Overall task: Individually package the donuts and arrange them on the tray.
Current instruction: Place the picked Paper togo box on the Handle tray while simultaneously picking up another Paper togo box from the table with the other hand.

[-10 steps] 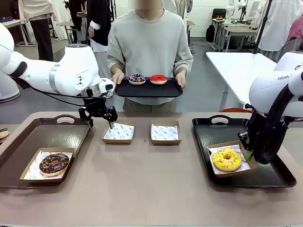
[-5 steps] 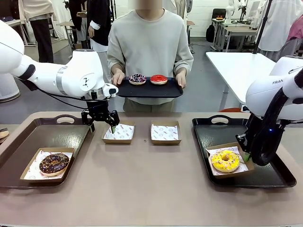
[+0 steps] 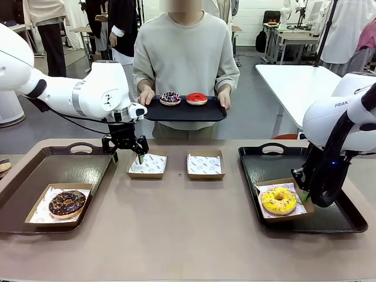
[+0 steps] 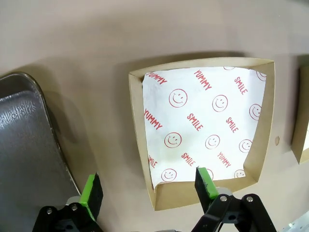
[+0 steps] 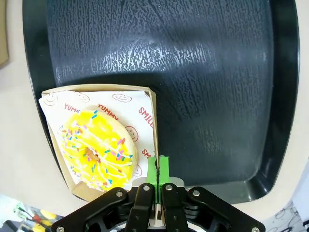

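A person at the far side holds a small black tray (image 3: 184,111) carrying the purple-glazed donut (image 3: 170,97) and the red donut (image 3: 197,98). The chocolate donut (image 3: 66,202) lies in a box on the left tray (image 3: 35,170). The yellow donut (image 3: 278,200) (image 5: 99,147) sits in a paper-lined box (image 5: 152,116) on the right tray (image 3: 338,218) (image 5: 217,72). My right gripper (image 3: 305,195) (image 5: 158,169) is shut on that box's side wall. My left gripper (image 3: 127,154) (image 4: 148,188) hangs open over the near corner of an empty box (image 3: 147,165) (image 4: 203,125).
A second empty paper-lined box (image 3: 205,165) (image 4: 301,121) stands right of the first, mid-table. The left tray's rim (image 4: 29,140) lies close beside my left gripper. The near half of the brown table (image 3: 188,235) is bare.
My left gripper has shifted slightly right and lower, over the empty box. The right gripper has drawn the yellow donut's box a little to the left on its tray.
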Controlling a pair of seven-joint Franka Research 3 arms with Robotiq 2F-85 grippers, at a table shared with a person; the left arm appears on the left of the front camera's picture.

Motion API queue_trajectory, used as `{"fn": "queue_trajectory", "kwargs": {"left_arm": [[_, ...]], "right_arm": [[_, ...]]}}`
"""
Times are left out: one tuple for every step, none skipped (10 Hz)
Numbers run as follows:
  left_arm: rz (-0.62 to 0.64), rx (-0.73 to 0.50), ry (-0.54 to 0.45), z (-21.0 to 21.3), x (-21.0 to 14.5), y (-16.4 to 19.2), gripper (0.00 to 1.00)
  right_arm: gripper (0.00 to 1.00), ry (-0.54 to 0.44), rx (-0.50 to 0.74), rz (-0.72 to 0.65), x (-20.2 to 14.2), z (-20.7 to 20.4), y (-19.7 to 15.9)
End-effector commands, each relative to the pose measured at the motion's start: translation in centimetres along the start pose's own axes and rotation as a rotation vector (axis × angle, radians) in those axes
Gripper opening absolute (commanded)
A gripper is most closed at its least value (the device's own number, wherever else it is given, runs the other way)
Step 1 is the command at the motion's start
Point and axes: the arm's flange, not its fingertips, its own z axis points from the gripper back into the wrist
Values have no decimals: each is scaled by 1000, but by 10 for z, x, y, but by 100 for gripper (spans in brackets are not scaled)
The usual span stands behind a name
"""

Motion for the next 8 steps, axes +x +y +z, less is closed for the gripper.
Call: {"fn": "queue_trajectory", "kwargs": {"left_arm": [[32,-14,23,-2,8,-1,100],[38,-16,27,-1,10,0,40],[41,-21,27,0,11,1,40],[45,-22,32,0,12,2,0],[47,-26,38,-1,14,3,38],[48,-29,41,-1,15,4,0],[46,-32,45,-2,16,4,0],[43,-35,51,-3,17,6,0]], "right_arm": [[1,0,9,11,-2,-5,3],[61,7,13,22,-2,-5,3],[61,10,14,25,-2,-5,3],[100,14,22,20,-2,-5,2],[65,15,32,15,-3,-6,0],[100,14,38,14,-4,-5,0],[100,14,40,11,-5,-5,-2],[100,8,54,9,-7,-2,-3]]}}
